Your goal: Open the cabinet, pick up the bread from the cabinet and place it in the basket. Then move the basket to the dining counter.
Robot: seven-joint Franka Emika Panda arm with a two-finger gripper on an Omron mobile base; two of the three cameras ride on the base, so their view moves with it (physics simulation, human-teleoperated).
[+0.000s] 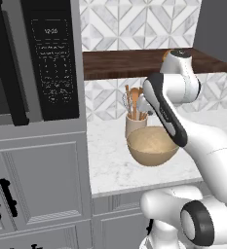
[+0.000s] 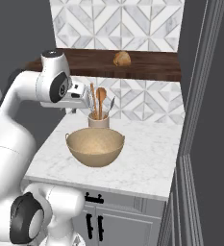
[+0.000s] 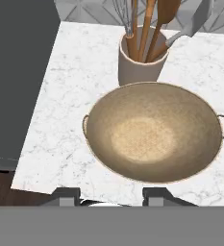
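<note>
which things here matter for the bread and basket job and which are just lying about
For the job:
bread, sitting on the dark wooden shelf
basket, empty on the counter
gripper, above the basket

Lying about:
utensil crock with wooden spoons and a whisk
microwave

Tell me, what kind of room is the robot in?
A kitchen, it looks like. There is a microwave beside a marble counter, a crock of wooden spoons stands behind a basket, and grey cabinets sit below.
</note>
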